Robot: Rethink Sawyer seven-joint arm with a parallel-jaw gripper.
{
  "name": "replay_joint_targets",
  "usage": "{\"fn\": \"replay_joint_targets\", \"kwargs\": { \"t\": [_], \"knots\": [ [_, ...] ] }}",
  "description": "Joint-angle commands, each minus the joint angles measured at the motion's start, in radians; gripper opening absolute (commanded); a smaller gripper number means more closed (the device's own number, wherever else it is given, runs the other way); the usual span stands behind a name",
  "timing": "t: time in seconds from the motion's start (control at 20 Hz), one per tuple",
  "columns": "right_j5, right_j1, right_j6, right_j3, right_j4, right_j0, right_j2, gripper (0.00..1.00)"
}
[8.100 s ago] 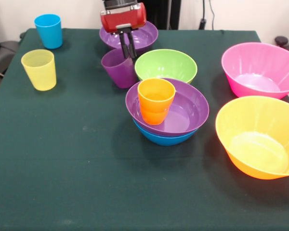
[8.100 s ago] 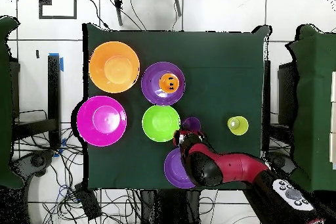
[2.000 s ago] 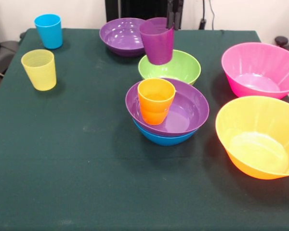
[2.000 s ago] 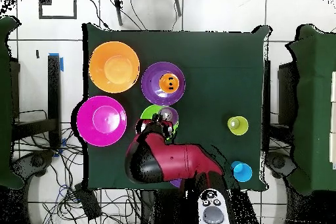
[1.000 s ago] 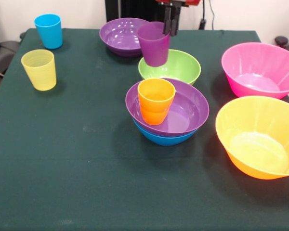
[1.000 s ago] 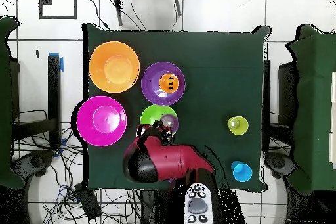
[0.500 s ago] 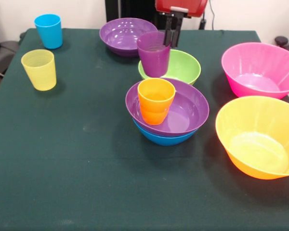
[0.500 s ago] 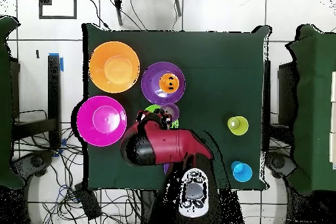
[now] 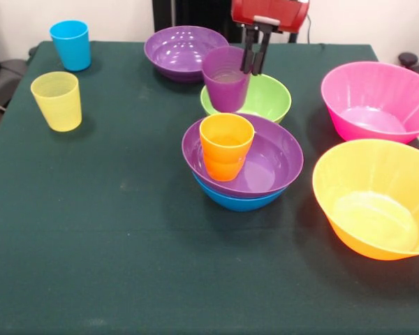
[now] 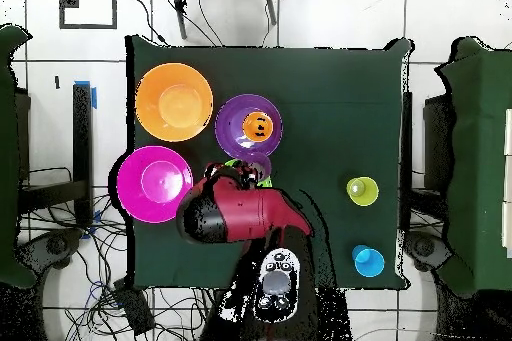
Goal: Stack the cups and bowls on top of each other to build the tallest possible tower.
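In the front view, the blue cup (image 9: 70, 44) stands upright at the far left corner of the dark green tabletop (image 9: 105, 244). The yellow cup (image 9: 56, 100) stands upright nearer the camera, a little left of it and apart from it. Toward the middle, a purple bowl (image 9: 179, 51) sits alone at the far edge. Just right of it, the purple cup (image 9: 225, 79) hangs upright over the green bowl (image 9: 262, 98), with its base clear of the tabletop. The gripper (image 9: 254, 54) comes down from the red arm head (image 9: 269, 12) and is clamped on the cup's right rim, one finger inside the wall and one outside.

In front of the green bowl stands the tower (image 9: 241, 167): a blue bowl (image 9: 239, 200) at the bottom, a second purple bowl (image 9: 265, 162) nested in it, and the orange cup (image 9: 225, 146) upright inside that, toward its left side. The held purple cup is behind the orange cup and higher, not touching it.

At the right, the pink bowl (image 9: 377, 101) sits at the far side. The large orange bowl (image 9: 373, 199) sits nearer the camera, close to the pink one, and both reach the picture's right edge.

In the overhead view, the red arm covers most of the green bowl.
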Motion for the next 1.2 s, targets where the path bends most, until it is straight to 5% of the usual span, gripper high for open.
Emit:
{"fn": "replay_joint_targets", "kwargs": {
  "t": [0.05, 0.65, 0.95, 1.2],
  "knots": [
    [0.088, 0.068, 0.138, -0.059, 0.041, 0.046, -0.005, 0.00],
    [0.090, 0.044, 0.101, -0.048, 0.056, 0.034, -0.009, 0.00],
    [0.276, -0.172, 0.037, 0.042, 0.067, 0.029, 0.005, 0.00],
    [0.327, -0.190, 0.029, 0.031, 0.072, 0.015, 0.027, 0.00]
  ]
}}
